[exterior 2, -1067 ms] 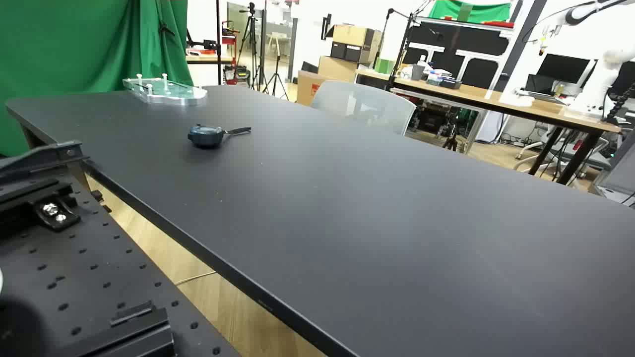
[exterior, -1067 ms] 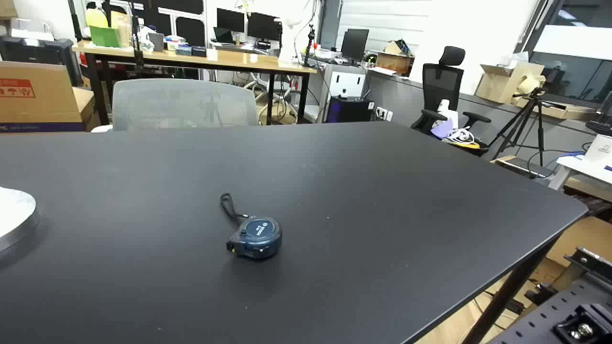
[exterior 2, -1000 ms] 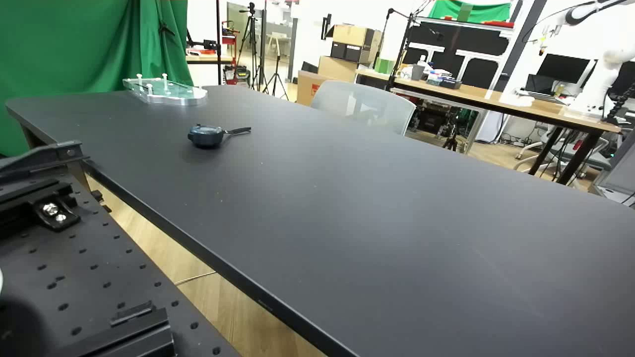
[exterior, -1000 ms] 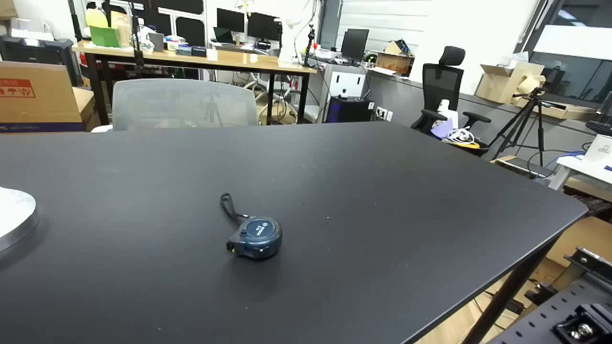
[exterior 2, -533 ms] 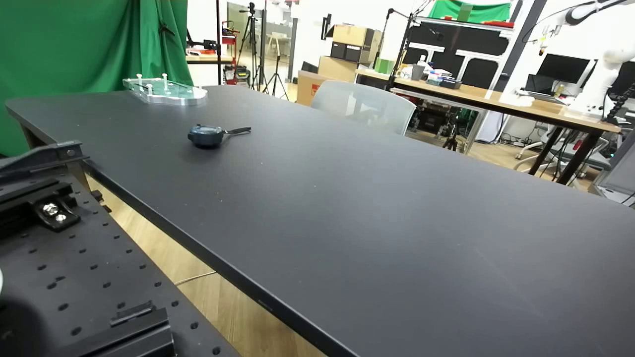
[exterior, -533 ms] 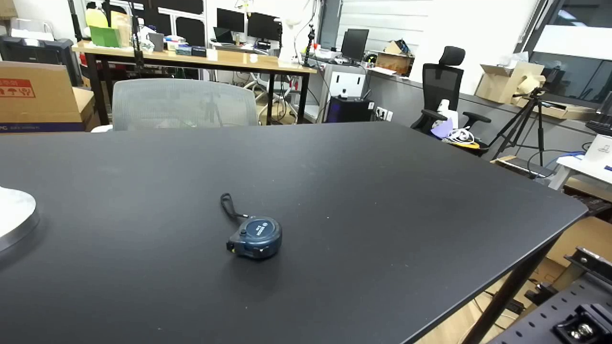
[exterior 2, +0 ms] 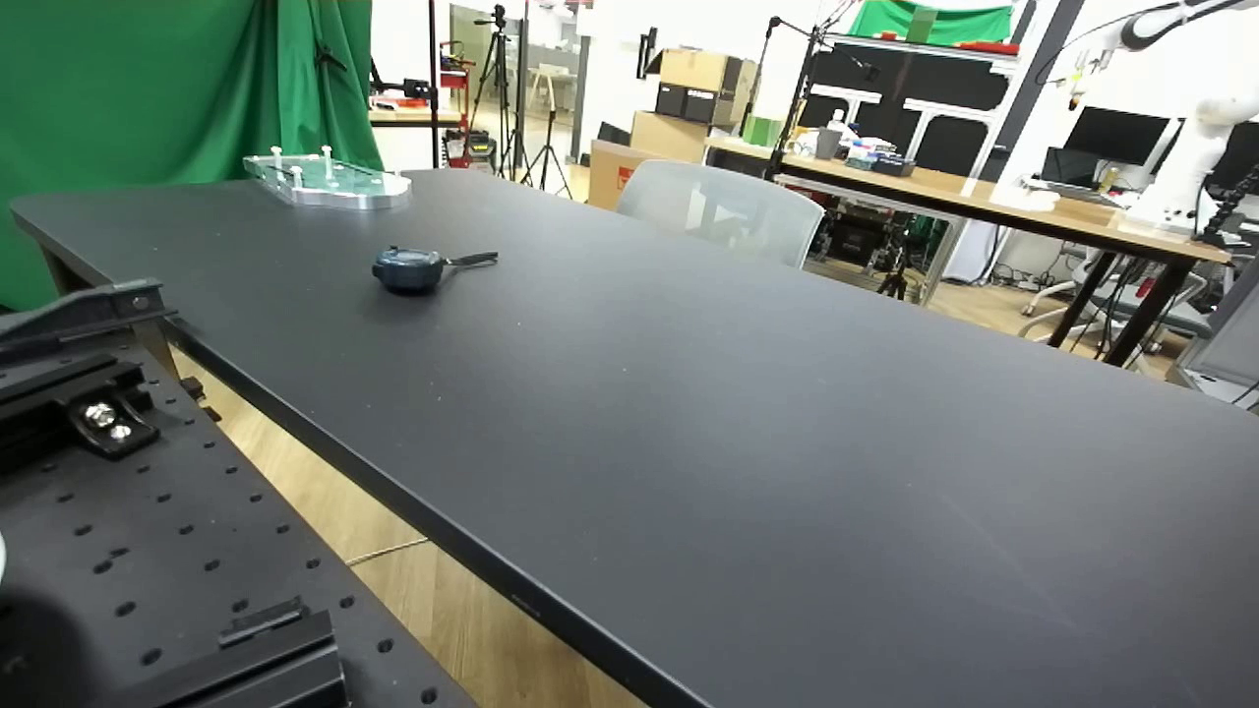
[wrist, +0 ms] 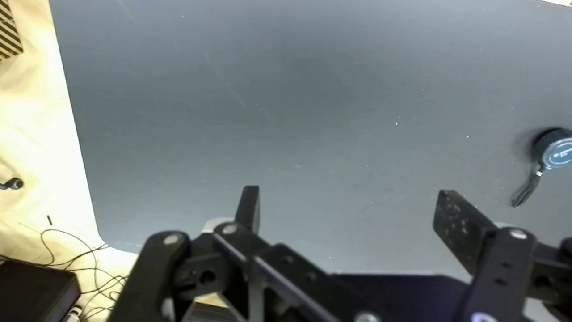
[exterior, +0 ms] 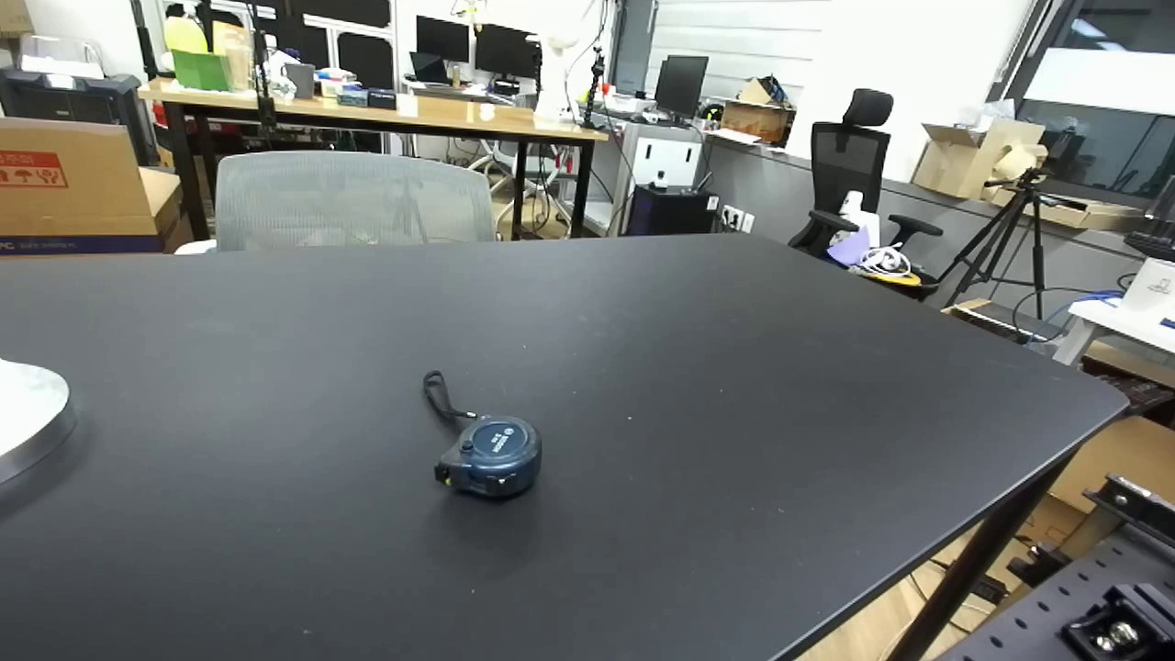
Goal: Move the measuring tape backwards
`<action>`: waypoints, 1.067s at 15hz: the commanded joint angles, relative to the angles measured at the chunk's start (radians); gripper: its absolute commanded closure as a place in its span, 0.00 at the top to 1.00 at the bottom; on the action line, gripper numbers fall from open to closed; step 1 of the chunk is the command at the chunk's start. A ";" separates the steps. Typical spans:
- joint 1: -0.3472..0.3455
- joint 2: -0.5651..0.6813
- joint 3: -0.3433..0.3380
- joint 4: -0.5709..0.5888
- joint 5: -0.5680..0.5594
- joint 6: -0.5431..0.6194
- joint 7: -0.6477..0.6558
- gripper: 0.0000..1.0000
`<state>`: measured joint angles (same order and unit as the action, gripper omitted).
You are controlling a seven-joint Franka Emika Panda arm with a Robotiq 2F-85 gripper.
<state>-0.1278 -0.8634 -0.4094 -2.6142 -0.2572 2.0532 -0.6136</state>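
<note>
The measuring tape, a small round blue-and-black case, lies flat on the dark table in both exterior views (exterior: 496,456) (exterior 2: 409,270). Its short dark strap (exterior: 439,395) stretches out on the table. In the wrist view the tape (wrist: 556,150) is at the right edge, partly cut off by the frame, with the strap (wrist: 527,189) trailing down from it. My gripper (wrist: 350,192) is open and empty above the table. Its fingers stand wide apart with only table showing between them. The tape is to the right of both fingers, not touching them. The gripper is outside both exterior views.
The dark table (exterior: 734,386) has an open edge at the left of the wrist view. A clear plate with white posts (exterior 2: 334,187) lies at the table's far end. A perforated black mounting board (exterior 2: 236,551) stands beside the table. A grey chair (exterior: 353,202) is behind it.
</note>
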 commanded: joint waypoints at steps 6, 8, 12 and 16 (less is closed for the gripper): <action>0.042 0.032 0.026 -0.043 0.052 0.002 -0.011 1.00; 0.073 0.050 0.052 -0.089 0.084 0.012 -0.008 1.00; 0.137 0.078 0.154 -0.226 0.131 0.103 0.034 1.00; 0.216 0.205 0.312 -0.194 0.172 0.255 0.200 1.00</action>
<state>0.0464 -0.7239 -0.1921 -2.8090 -0.1015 2.2107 -0.5434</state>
